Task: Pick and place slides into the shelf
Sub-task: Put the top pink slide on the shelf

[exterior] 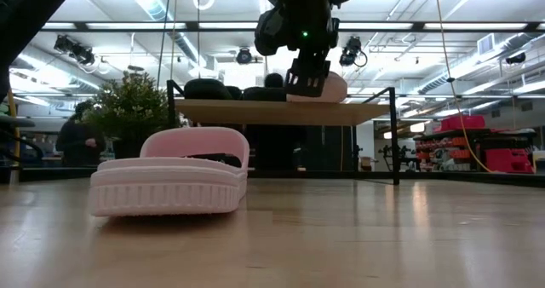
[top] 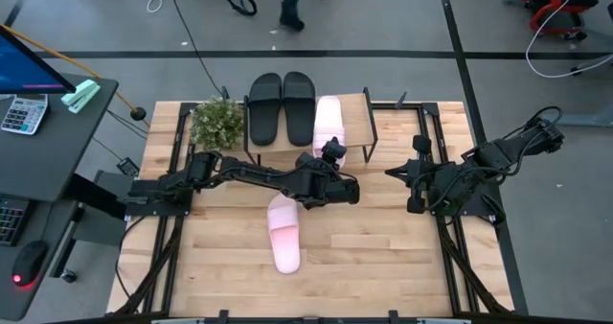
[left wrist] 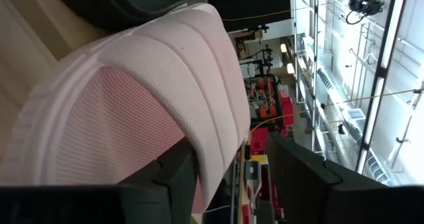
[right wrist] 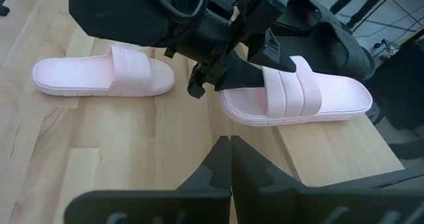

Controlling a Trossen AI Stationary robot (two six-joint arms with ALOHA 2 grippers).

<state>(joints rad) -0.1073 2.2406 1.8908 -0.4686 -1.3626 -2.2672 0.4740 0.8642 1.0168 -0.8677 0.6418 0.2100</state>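
Note:
Two black slides (top: 265, 106) (top: 298, 104) and a pink slide (top: 328, 123) lie sole down on the shelf (top: 354, 123) at the table's far middle. My left gripper (top: 332, 153) reaches nearly level to that pink slide's near end. It is open, and the strap's edge (left wrist: 212, 144) stands between its fingers. A second pink slide (top: 283, 233) lies sole down on the table, nearer the front. My right gripper (top: 395, 173) hangs shut and empty at the right, seen closely in its wrist view (right wrist: 230, 151). My left gripper stands open about the pink slide's strap (right wrist: 281, 85), coming level from the table's near side. One finger (left wrist: 175, 177) is on the strap's inner side and the other (left wrist: 298, 171) is clear of its outer side. I cannot tell whether the inner finger touches it.
A potted plant (top: 216, 123) stands left of the shelf. The shelf's black legs (exterior: 395, 135) rise from the table. A desk with a calculator (top: 21, 113) is off the table's left. A person's legs (top: 292, 3) show on the floor beyond.

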